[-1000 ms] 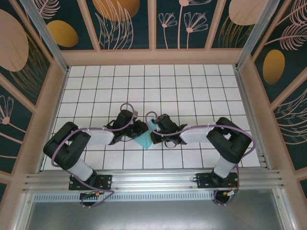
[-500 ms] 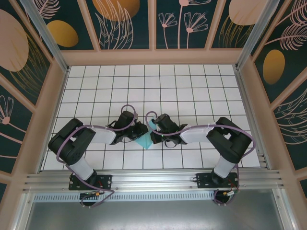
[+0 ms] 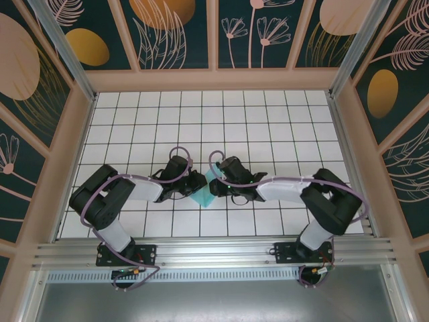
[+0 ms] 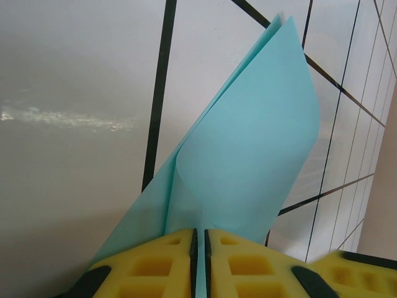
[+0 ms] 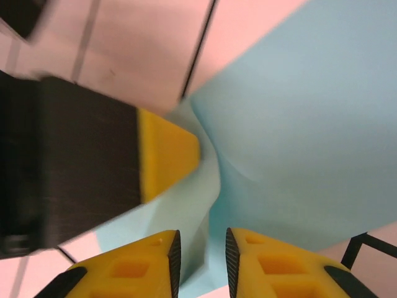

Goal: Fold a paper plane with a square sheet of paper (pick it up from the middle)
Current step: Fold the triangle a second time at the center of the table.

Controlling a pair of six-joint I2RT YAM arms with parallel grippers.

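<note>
Two arms: both reach in over the white tiled table point(image 3: 268, 121) and meet at its centre line, in its near half.
left gripper point(image 3: 196, 184): just left of the table's centre line, pointing right. In the left wrist view this left gripper point(image 4: 199, 239) has its yellow pads pressed together on the lower edge of the paper, clamping it.
folded sheet of paper point(image 3: 204, 195): turquoise-blue, on the table's centre line in the near half, between the two grippers. In the left wrist view the folded sheet of paper point(image 4: 248, 155) rises from the pads in overlapping layers that split slightly at the far tip, with the table's tiles behind it.
right gripper point(image 3: 216, 184): just right of the table's centre line, pointing left. In the right wrist view this right gripper point(image 5: 202, 254) has its pads a little apart, with a crease of the paper running into the gap unpinched.
left finger point(image 5: 167, 152): black with a yellow tip, touching the paper in the right wrist view.
</note>
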